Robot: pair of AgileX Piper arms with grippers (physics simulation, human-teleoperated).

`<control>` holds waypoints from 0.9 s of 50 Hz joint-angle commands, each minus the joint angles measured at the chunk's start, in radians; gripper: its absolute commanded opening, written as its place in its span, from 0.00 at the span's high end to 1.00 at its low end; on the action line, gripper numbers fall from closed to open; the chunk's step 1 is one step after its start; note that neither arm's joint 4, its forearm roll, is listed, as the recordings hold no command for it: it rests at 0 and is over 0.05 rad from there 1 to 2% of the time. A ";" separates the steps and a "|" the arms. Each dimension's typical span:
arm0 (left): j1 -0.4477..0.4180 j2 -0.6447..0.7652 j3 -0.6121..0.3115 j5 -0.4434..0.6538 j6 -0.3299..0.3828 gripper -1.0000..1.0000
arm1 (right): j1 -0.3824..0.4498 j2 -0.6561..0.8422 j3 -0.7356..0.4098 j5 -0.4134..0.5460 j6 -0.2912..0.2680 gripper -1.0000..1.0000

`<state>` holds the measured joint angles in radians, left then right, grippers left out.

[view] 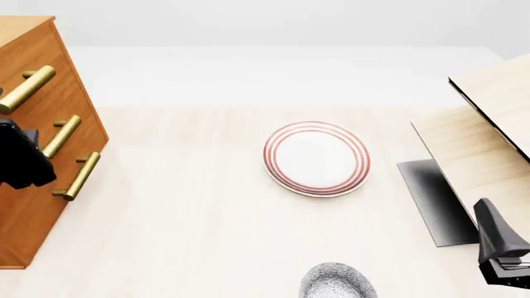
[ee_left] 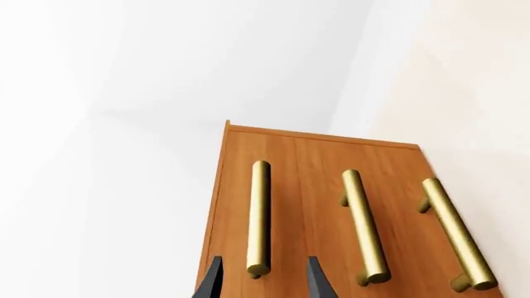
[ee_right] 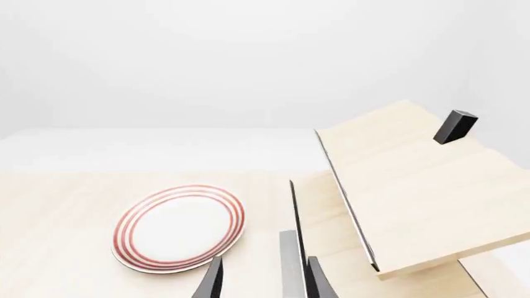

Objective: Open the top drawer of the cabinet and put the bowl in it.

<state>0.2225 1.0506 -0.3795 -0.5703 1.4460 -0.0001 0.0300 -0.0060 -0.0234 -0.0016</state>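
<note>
Straddling the brass handle [ee_left: 258, 217] of the top drawer [ee_left: 240, 205] with left fingers [ee_left: 213, 279] open, not yet gripping; cabinet [view: 37, 205] far left. Right fingers [ee_right: 213, 279] apart, empty. Bowl [view: 336, 282] near desk [view: 182, 211] edge: probably rigid, smooth, breakable; best pinched at rim.

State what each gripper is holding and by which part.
Nothing is held. The left gripper is open, its fingers either side of the top drawer's handle without closing on it. The right gripper is open and empty.
</note>
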 commanded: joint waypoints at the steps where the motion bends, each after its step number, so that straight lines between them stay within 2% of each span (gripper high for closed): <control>1: 0.021 0.099 -0.036 -0.064 -0.019 0.00 | 0.000 -0.009 0.001 0.007 0.000 0.00; 5: 0.025 0.141 -0.047 -0.096 -0.007 0.00 | 0.000 -0.009 0.001 0.007 0.000 0.00; 13: 0.032 0.172 -0.096 -0.083 -0.013 0.00 | 0.000 -0.009 0.001 0.007 0.000 0.00; 27: 0.067 0.178 -0.106 -0.088 -0.012 0.00 | 0.000 -0.008 0.001 0.007 0.000 0.00; 28: 0.067 0.177 -0.103 -0.092 -0.013 1.00 | 0.000 -0.009 0.001 0.007 0.000 0.00; 45: 0.021 0.163 -0.062 -0.115 0.016 1.00 | 0.000 -0.008 0.001 0.007 0.001 0.00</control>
<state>0.2691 1.2174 -0.4625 -0.6829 1.4431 0.0000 0.0299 -0.0060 -0.0234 -0.0016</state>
